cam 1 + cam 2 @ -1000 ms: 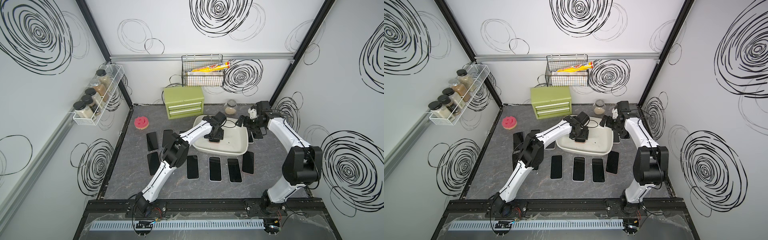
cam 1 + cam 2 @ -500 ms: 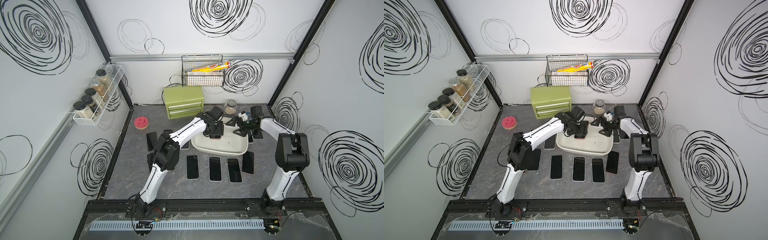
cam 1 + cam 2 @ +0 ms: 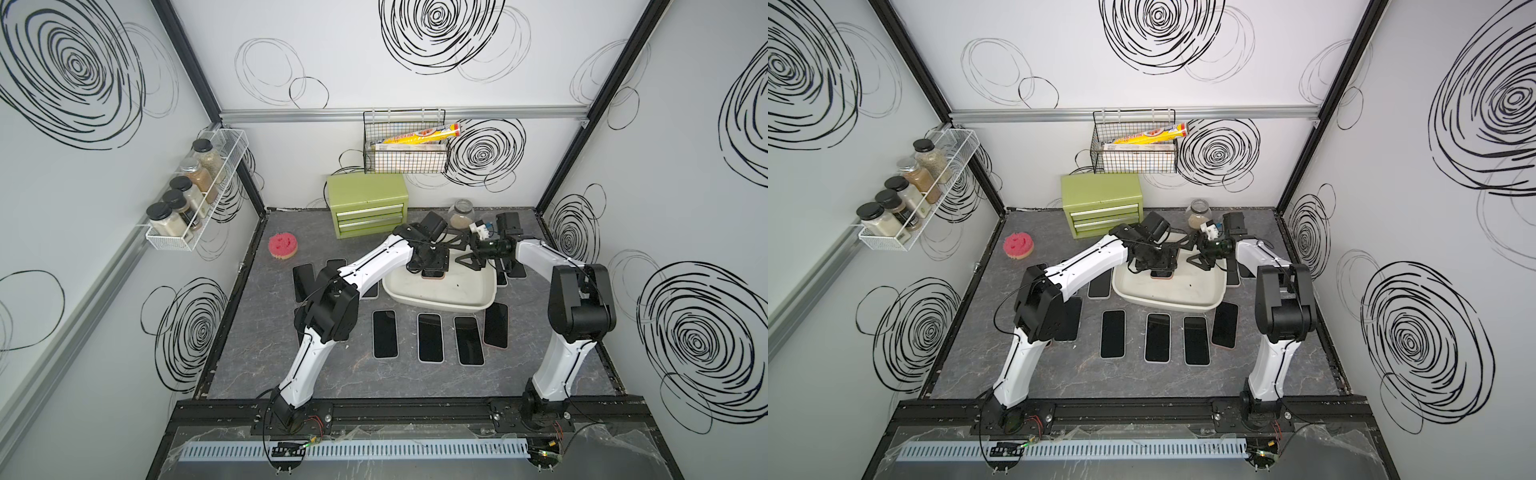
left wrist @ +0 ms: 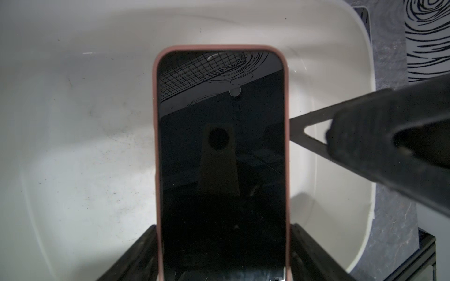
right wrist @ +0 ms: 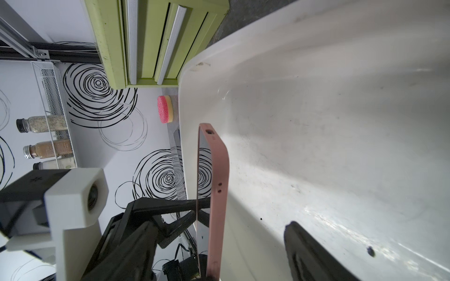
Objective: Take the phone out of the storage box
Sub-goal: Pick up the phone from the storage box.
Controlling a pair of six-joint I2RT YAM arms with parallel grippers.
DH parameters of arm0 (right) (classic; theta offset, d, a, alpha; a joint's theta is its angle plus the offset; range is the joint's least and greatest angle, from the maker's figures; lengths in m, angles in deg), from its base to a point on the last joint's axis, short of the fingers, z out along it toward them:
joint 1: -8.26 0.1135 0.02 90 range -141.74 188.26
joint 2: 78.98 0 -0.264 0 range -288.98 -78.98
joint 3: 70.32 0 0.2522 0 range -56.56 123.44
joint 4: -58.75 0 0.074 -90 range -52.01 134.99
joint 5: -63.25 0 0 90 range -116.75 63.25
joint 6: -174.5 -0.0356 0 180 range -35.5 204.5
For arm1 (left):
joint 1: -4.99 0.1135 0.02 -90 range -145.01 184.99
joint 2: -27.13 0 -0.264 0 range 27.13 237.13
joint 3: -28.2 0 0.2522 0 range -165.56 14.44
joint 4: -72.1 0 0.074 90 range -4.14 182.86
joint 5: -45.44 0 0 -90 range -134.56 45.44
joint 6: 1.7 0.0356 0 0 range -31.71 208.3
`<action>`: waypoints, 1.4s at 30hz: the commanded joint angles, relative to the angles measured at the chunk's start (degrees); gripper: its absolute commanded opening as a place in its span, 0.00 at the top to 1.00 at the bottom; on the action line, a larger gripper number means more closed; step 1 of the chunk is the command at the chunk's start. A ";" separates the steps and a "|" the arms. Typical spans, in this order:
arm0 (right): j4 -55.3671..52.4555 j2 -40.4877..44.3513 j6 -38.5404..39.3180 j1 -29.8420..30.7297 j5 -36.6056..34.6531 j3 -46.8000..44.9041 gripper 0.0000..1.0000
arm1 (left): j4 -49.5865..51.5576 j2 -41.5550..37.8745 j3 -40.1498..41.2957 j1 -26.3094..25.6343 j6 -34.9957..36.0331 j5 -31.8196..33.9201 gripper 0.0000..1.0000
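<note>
The phone (image 4: pixel 221 146), black screen up in a pink case, hangs tilted well above the floor of the white storage box (image 3: pixel 440 305), which sits at the table's back middle. My left gripper (image 4: pixel 223 227) is shut on the phone across its width, one finger on each long side. In both top views that gripper (image 3: pixel 430 266) (image 3: pixel 1158 266) covers most of the phone (image 3: pixel 433 275). My right gripper (image 5: pixel 220 222) reaches in from the right, open. Its fingers straddle the phone's pink edge (image 5: pixel 216 182) without touching it. One right finger (image 4: pixel 365 136) shows beside the phone.
Several other phones (image 3: pixel 429 336) lie flat on the grey table in front of, left of and right of the box. A green two-drawer chest (image 3: pixel 368 205), a glass jar (image 3: pixel 461 212) and a pink sponge (image 3: pixel 283 246) stand at the back. A wire basket (image 3: pixel 405 145) and spice rack (image 3: pixel 195 195) hang on the walls.
My right gripper has swung in from beside the box to the phone's side, and its jaws have narrowed a little. The left gripper, holding the phone, has moved up.
</note>
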 commanded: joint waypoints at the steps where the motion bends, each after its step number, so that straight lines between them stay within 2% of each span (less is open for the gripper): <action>1: 1.49 -1.66 -0.22 0.67 1.25 0.36 0.17 | -3.48 -3.89 -0.24 -0.47 0.24 -1.23 0.62; 11: 1.58 -3.40 -0.11 3.39 1.41 1.17 0.33 | -4.49 -4.09 0.02 -1.63 -0.20 -3.06 0.64; 14: 1.74 -3.48 -0.36 3.68 1.73 1.32 0.45 | -4.61 -4.10 0.17 -1.94 -0.25 -3.37 0.64; 17: 1.99 -3.28 -0.67 3.68 2.03 1.44 0.62 | -4.73 -4.27 0.50 -2.04 -0.35 -3.97 0.65; 21: 0.38 -3.13 0.12 3.68 1.44 2.32 0.91 | -5.19 -5.24 1.54 -1.86 -0.99 -4.29 0.65; 25: -1.36 -2.27 0.94 3.51 1.22 2.79 1.00 | -6.51 -6.74 3.88 -1.01 -2.04 -4.84 0.63; 28: -3.56 -1.45 1.79 2.99 1.23 3.76 1.00 | -7.66 -7.91 5.34 0.29 -2.58 -5.99 0.54; 30: -5.66 -0.56 3.01 2.19 0.87 4.78 1.00 | -7.81 -8.66 5.40 1.51 -2.87 -7.02 0.30; 31: -6.81 0.07 3.68 1.60 0.43 5.17 1.00 | -7.81 -9.02 5.51 2.07 -3.19 -7.26 0.23; 35: -13.86 2.84 7.92 -2.34 -1.22 6.01 1.00 | -9.91 -13.57 8.24 5.75 -4.45 -8.07 0.02; 42: -29.31 8.84 17.32 -8.97 -7.60 9.22 1.00 | -13.56 -22.48 15.41 13.40 -5.34 -9.17 0.01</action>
